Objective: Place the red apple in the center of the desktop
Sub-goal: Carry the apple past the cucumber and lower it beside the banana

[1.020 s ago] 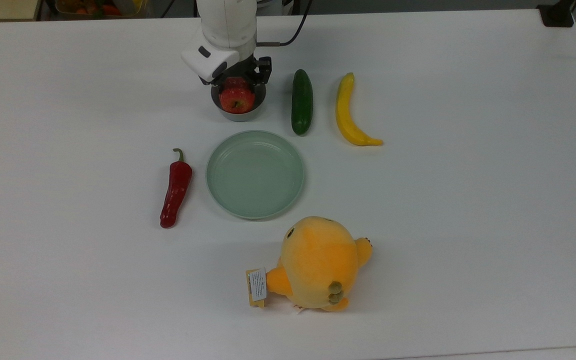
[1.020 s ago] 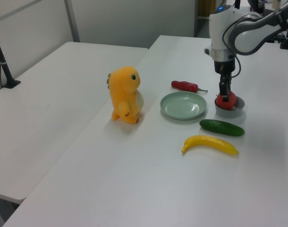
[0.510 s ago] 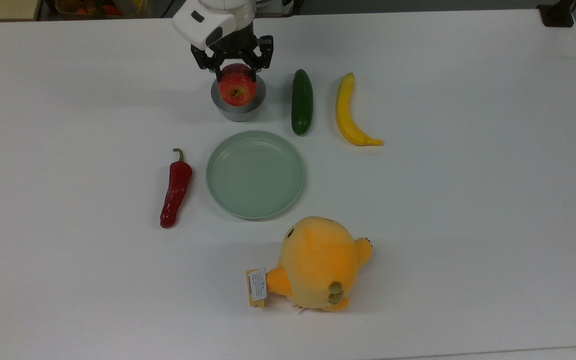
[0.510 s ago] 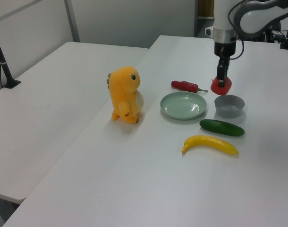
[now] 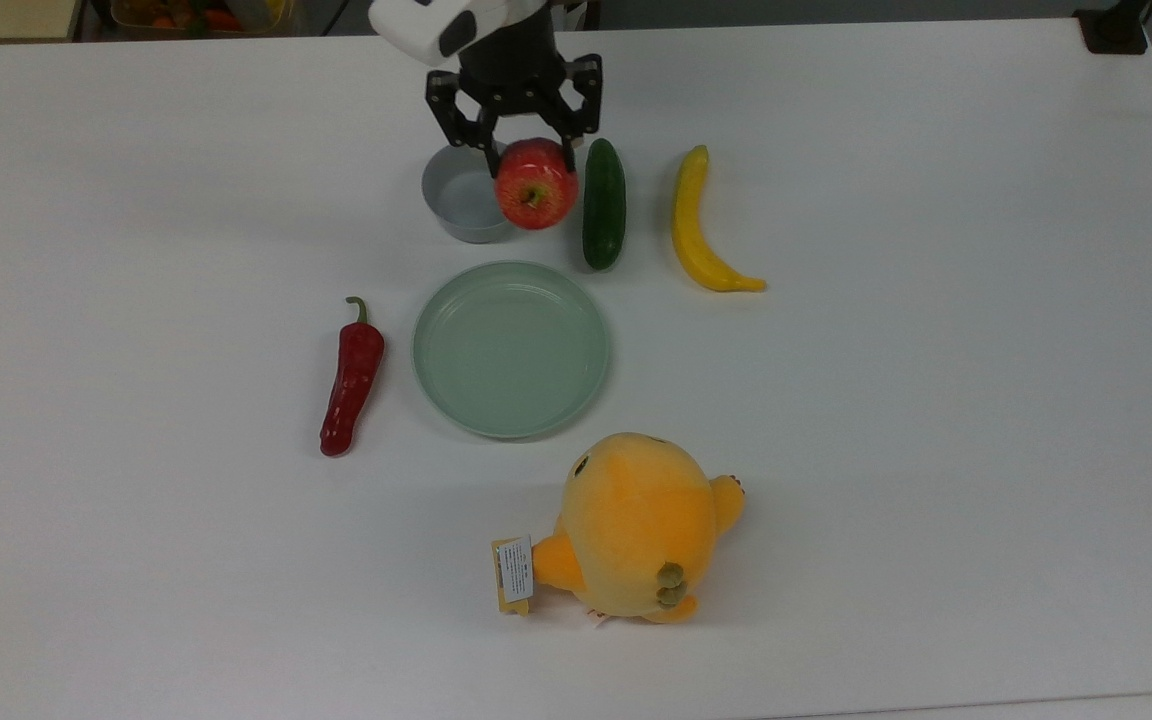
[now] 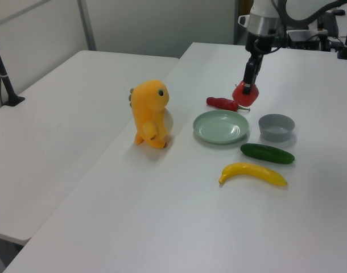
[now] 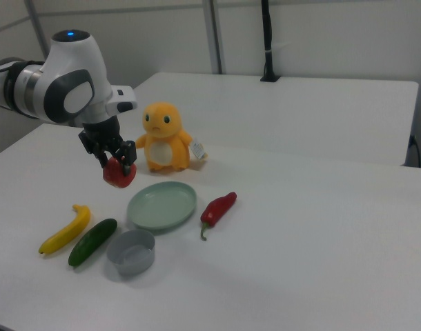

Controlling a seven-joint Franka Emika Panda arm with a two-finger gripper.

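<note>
**Apple held in the air over the desktop**

Your gripper had its 2 fingers closed on the top of the apple, and the apple hung clear of the desktop. In the left view the apple sat well above the surface under the gripper, and the right view showed the same: gripper pinching the apple in the air.

In the top view the apple overlapped the gap between the grey bowl and the cucumber, near the desktop's far edge. The bowl held nothing.

You had these lying on the desktop:
- the green plate, nearer the desktop's middle, with nothing on it
- the chili, beside the plate on the top view's left
- the cucumber and the banana, side by side, both lying roughly lengthwise toward the far edge
- the orange plush toy, just beyond the plate toward the near edge, a tag at its side

In the left view the toy stood upright.
</note>
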